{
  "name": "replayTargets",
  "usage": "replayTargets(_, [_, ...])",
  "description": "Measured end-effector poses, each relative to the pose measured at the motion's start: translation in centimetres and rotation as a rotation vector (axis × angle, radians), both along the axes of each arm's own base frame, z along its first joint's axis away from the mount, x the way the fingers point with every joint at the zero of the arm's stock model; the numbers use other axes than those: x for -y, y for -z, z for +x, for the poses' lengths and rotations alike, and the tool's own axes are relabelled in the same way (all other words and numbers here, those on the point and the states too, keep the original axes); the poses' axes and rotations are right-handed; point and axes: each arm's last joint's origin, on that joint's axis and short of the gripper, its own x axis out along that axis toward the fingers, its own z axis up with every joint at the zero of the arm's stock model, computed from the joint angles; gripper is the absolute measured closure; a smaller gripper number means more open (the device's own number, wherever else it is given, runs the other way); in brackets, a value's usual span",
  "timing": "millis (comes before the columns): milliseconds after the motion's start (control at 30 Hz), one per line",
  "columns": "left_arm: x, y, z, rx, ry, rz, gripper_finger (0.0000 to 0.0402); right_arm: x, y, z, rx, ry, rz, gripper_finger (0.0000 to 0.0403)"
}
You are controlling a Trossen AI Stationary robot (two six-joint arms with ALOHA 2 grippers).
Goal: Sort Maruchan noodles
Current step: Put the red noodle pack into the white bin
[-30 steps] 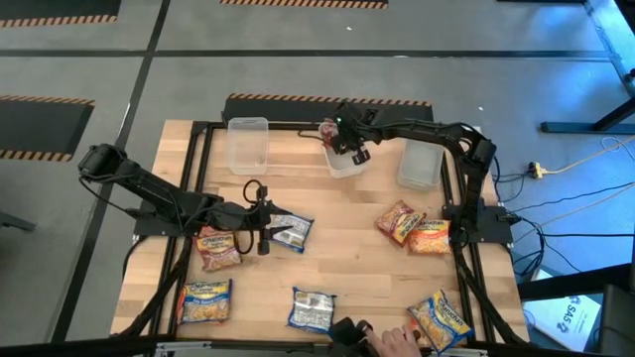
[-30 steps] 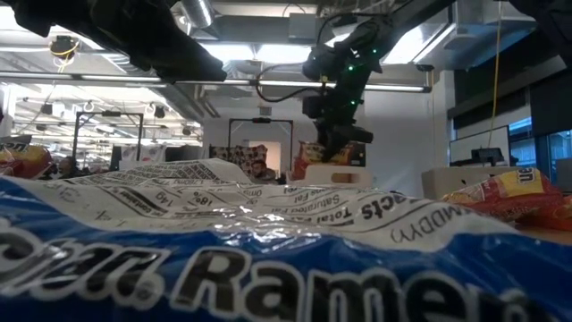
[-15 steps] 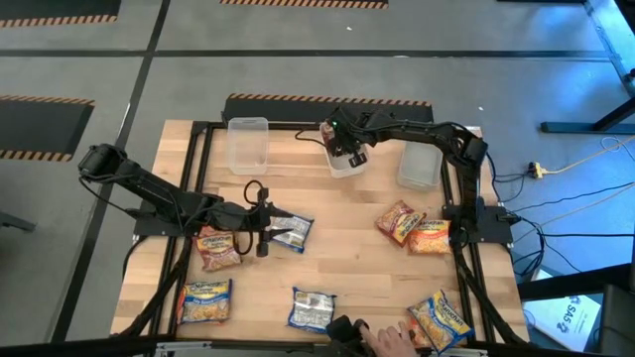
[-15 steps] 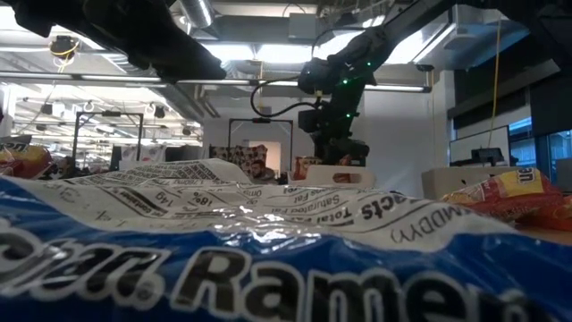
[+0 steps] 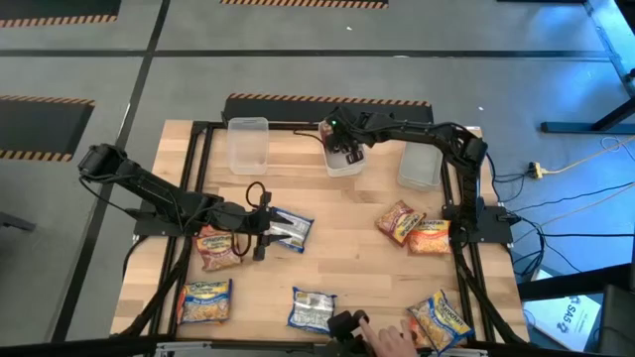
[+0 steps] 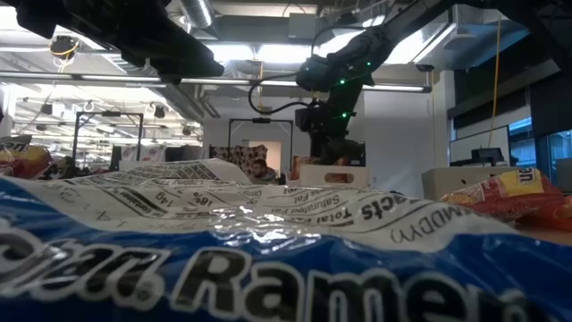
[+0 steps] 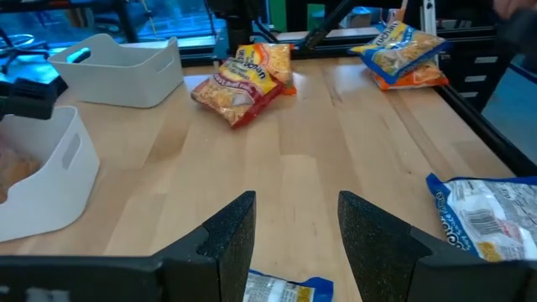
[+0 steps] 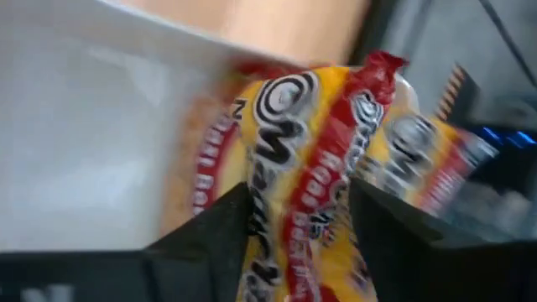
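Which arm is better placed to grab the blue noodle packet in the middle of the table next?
Left. The left gripper hovers open right beside the blue noodle packet, fingers still well above it. The right gripper is far off over the middle bin, busy with a red noodle packet.

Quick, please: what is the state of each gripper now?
Left gripper: open, empty, above a blue packet.
Right gripper: open, red packet between its fingers, over the middle bin.

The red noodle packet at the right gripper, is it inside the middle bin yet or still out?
In. The red packet hangs between the right gripper's parted fingers against the middle bin's white inner wall.
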Motion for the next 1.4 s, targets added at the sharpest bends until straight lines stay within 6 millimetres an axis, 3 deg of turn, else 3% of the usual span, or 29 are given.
replayTargets(167, [0.0,0.0,0.0,0.000,0.000,0.000,0.0237,-0.6,-0.3,0.3,-0.008,0.040,-0.055,0.0168])
replayTargets(433, [0.0,0.0,0.0,-0.001,0.000,0.001,0.0237,-4.2,-3.2,2.0,0.010,0.020,-0.138,0.0164])
replayTargets(533, [0.0,0.0,0.0,0.005,0.000,-0.001,0.0237,-6.4,-5.4,2.1,0.063,0.067,-0.126,0.0164])
replayTargets(700, [0.0,-0.1,0.0,0.009,-0.003,-0.001,0.0237,-10.2,-8.6,1.5,0.239,0.166,0.061,0.0164])
replayTargets(900, [0.0,0.0,0.1,0.014,-0.018,-0.025,0.0237,-16.3,-10.1,0.5,0.294,0.255,0.263,0.0164])
replayTargets(1100, [0.6,0.8,0.4,-0.023,-0.001,-0.040,0.0237,-24.2,-8.7,0.7,0.353,0.206,0.345,0.0164])
replayTargets(1267, [1.3,1.0,0.2,-0.027,-0.030,-0.073,0.0237,-30.5,-4.4,0.7,0.527,0.102,0.425,0.0164])
replayTargets(1400, [2.0,1.1,-0.1,-0.034,-0.031,-0.113,0.0237,-33.9,-0.5,-0.7,0.707,0.068,0.533,0.0164])
